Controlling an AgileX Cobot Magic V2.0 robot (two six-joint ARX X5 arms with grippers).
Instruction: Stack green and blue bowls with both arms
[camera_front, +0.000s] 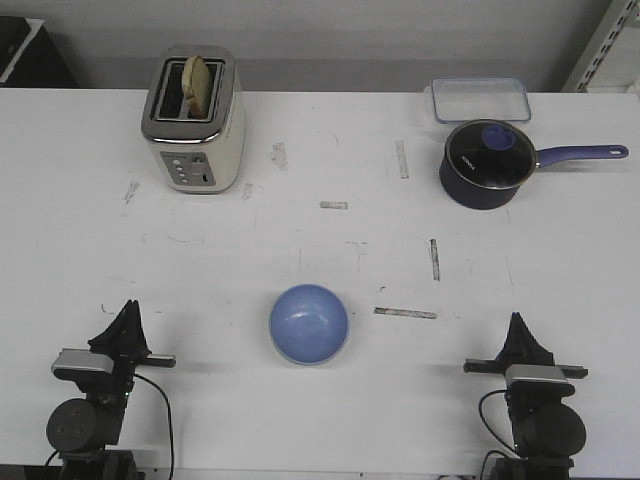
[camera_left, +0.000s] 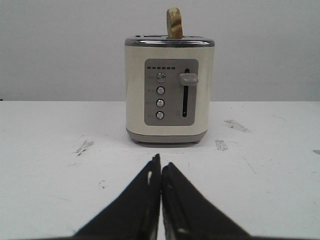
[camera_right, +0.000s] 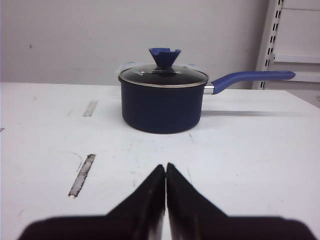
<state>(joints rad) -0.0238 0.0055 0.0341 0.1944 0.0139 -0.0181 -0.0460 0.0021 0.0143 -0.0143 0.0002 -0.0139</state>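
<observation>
Bare table (camera_front: 200, 280) rings blue bowl (camera_front: 309, 323); toaster (camera_front: 193, 122), saucepan (camera_front: 487, 163) stand far back.

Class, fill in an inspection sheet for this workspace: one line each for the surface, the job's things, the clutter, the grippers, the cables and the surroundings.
Surface: white table, scuffed, with grey tape marks.
Job's things: blue bowl upright at front centre, between the two arms; green bowl: nothing seen.
Clutter: cream toaster holding a bread slice, back left; navy saucepan with glass lid, back right; clear container behind it.
Grippers: left gripper and right gripper both shut, empty, parked at the front edge.
Cables: black cable by the left arm; another cable by the right.
Surroundings: grey wall; shelving upright at the right.
</observation>
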